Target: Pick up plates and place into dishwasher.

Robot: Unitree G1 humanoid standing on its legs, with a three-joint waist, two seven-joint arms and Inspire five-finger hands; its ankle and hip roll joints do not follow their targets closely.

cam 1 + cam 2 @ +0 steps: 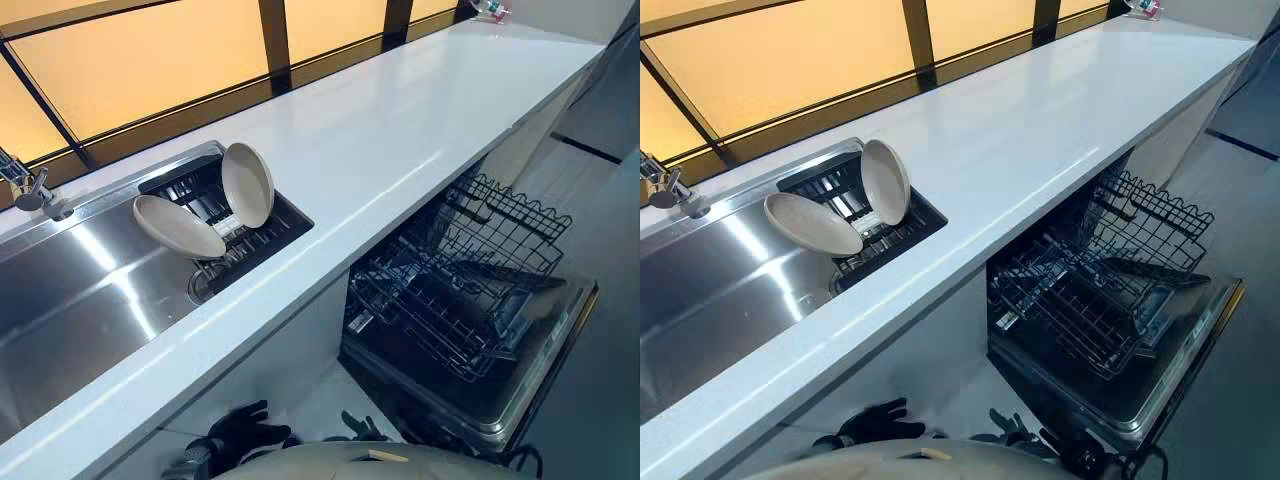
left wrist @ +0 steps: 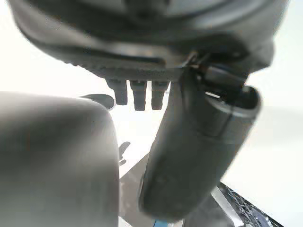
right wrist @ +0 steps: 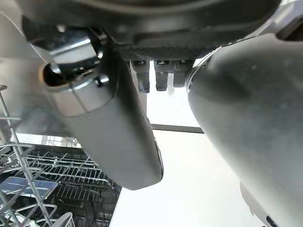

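Centre-left: tilted plate (image 1: 178, 226) and upright plate (image 1: 248, 184) stood on edge in the drain rack (image 1: 275, 232) at the sink's (image 1: 80, 290) end, probably to drain. Bottom centre: left hand (image 1: 245, 430) and right hand (image 1: 360, 428) hung slack, empty. Lower right: dishwasher (image 1: 520, 395) door down, wire rack (image 1: 450, 300) out, ready for loading.

The 2 hands are held low and apart. The left hand (image 1: 245, 428) is seen with fingers spread and empty; the right hand (image 1: 1012, 425) is shown relaxed, with nothing grasped.
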